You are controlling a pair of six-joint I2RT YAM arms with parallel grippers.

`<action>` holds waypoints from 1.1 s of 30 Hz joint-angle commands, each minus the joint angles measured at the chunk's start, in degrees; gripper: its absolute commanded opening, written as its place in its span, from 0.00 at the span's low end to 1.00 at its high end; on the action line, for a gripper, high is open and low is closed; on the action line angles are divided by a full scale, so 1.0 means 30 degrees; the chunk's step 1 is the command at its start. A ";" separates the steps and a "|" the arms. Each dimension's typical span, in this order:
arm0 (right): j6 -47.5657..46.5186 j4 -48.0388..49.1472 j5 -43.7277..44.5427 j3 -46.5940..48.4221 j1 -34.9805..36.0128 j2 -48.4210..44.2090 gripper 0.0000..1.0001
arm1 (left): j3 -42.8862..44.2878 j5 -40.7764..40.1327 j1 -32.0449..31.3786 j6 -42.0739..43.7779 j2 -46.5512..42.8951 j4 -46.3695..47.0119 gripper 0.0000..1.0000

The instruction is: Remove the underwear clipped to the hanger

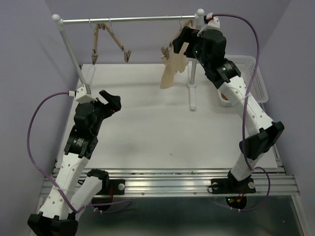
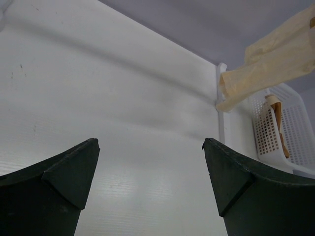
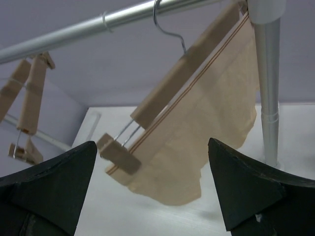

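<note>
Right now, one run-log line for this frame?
stage: pre-grasp | left gripper: open, well above table | right gripper: open, facing underwear | underwear: clipped to hanger | hanger: tilted on rail

My top camera looks down from behind over the whole table [image 1: 147, 128] and rail [image 1: 133, 19]. My left wrist view sits well above the table, facing across it toward the distant underwear [image 2: 275, 54]. My right wrist view looks across at it and its hanger [image 3: 187, 73] from close.

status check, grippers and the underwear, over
Left gripper open, well above table. Right gripper open, facing the hanger. Underwear clipped on, hanging tilted from the rail. Rack post close beside it.
</note>
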 commanded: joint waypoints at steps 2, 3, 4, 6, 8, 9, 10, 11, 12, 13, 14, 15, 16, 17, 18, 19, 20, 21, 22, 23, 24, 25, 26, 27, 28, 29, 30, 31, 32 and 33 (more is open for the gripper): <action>0.1117 0.0036 0.5080 0.4257 0.0769 0.2841 1.00 | 0.0275 -0.0249 -0.0064 0.0141 -0.0771 0.0590 0.99; 0.1060 0.0123 0.5496 0.4785 0.0973 0.3310 1.00 | 0.0246 -0.0249 -0.0064 0.0140 -0.0800 0.0590 0.99; 0.1031 0.0211 0.5877 0.5805 0.1178 0.4243 1.00 | 0.0188 -0.0220 -0.0064 0.0111 -0.0801 0.0619 0.99; 0.0943 0.0213 0.6903 0.7069 0.1354 0.5214 1.00 | 0.0100 -0.0103 -0.0064 0.0023 -0.0772 0.0678 0.99; 0.0826 0.0037 0.7925 0.8881 0.1355 0.6621 1.00 | 0.0041 0.0044 -0.0064 0.0023 -0.0713 0.0737 0.99; 0.0796 -0.0080 0.8222 0.9298 0.1355 0.6973 1.00 | 0.0041 0.0073 -0.0064 0.0052 -0.0597 0.0737 0.99; 0.0941 -0.0139 0.8486 0.9621 0.1355 0.7238 1.00 | 0.0041 0.0131 -0.0064 0.0052 -0.0567 0.0737 0.99; 0.0971 0.0295 0.8749 0.9624 0.1355 0.7531 1.00 | 0.0041 0.0190 -0.0064 0.0052 -0.0537 0.0795 0.99; 0.0943 0.0677 0.9071 0.9450 0.1355 0.7592 1.00 | 0.0012 0.0220 -0.0064 0.0052 -0.0479 0.0911 0.99; 0.0913 0.1000 0.9190 0.9332 0.1355 0.7650 1.00 | -0.0018 0.0278 -0.0064 0.0052 -0.0420 0.0941 0.99; 0.0884 0.1438 0.9336 0.9418 0.1355 0.7941 1.00 | -0.0018 0.0308 -0.0064 0.0023 -0.0362 0.0971 0.99; 0.0884 0.1558 0.9396 0.9564 0.1355 0.8147 1.00 | -0.0047 0.0337 -0.0064 0.0023 -0.0332 0.1029 0.99; 0.0826 0.1560 0.9367 0.9827 0.1355 0.8352 1.00 | -0.0047 0.0337 -0.0064 0.0023 -0.0274 0.1001 0.99; 0.0767 0.1560 0.9483 1.0090 0.1355 0.8615 1.00 | -0.0018 0.0337 -0.0064 0.0023 -0.0244 0.1029 0.99; 0.0738 0.1589 0.9571 1.0557 0.1355 0.8995 1.00 | -0.0018 0.0308 -0.0064 0.0023 -0.0186 0.1001 0.99; 0.0650 0.1618 0.9601 1.0678 0.1355 0.9172 0.98 | -0.0047 0.0337 -0.0064 -0.0006 -0.0157 0.1000 0.99; 0.0591 0.1647 0.9717 1.0737 0.1355 0.9290 0.97 | -0.0047 0.0337 -0.0064 -0.0006 -0.0127 0.1029 0.99; 0.0562 0.1677 0.9748 1.0708 0.1355 0.9436 0.93 | -0.0076 0.0366 -0.0064 -0.0006 -0.0156 0.1059 0.99; 0.0474 0.1677 0.9690 1.0621 0.1355 0.9467 0.90 | -0.0134 0.0337 -0.0064 -0.0035 -0.0127 0.1088 0.99; 0.0445 0.1735 0.9689 1.0562 0.1355 0.9525 0.88 | -0.0135 0.0337 -0.0064 -0.0035 -0.0156 0.1088 0.99; 0.0357 0.1793 0.9602 1.0562 0.1355 0.9555 0.83 | -0.0164 0.0308 -0.0064 -0.0035 -0.0127 0.1117 0.99; 0.0124 0.1852 0.9601 1.0620 0.1355 0.9729 0.82 | -0.0164 0.0279 -0.0064 -0.0064 -0.0127 0.1117 0.99; 0.0035 0.1882 0.9630 1.0678 0.1355 0.9818 0.82 | -0.0164 0.0279 -0.0064 -0.0065 -0.0127 0.1088 0.99; -0.0024 0.1882 0.9631 1.0708 0.1355 0.9877 0.82 | -0.0164 0.0250 -0.0064 -0.0065 -0.0127 0.1088 0.99; -0.0053 0.1853 0.9689 1.0766 0.1355 0.9935 0.82 | -0.0164 0.0249 -0.0064 -0.0065 -0.0127 0.1059 0.99; -0.0054 0.1882 0.9718 1.0767 0.1355 0.9965 0.82 | -0.0164 0.0220 -0.0064 -0.0065 -0.0127 0.1059 0.99; -0.0199 0.1911 0.9690 1.0854 0.1355 1.0023 0.82 | -0.0164 0.0133 -0.0064 -0.0065 -0.0127 0.1059 0.99; -0.0200 0.1911 0.9718 1.0913 0.1355 1.0053 0.81 | -0.0164 0.0103 -0.0064 -0.0065 -0.0127 0.1030 0.99; -0.0287 0.1969 0.9748 1.1029 0.1355 1.0140 0.80 | -0.0164 0.0103 -0.0064 -0.0065 -0.0127 0.1059 0.99; -0.0404 0.1970 0.9748 1.1059 0.1355 1.0170 0.77 | -0.0164 0.0132 -0.0064 -0.0065 -0.0127 0.1059 0.99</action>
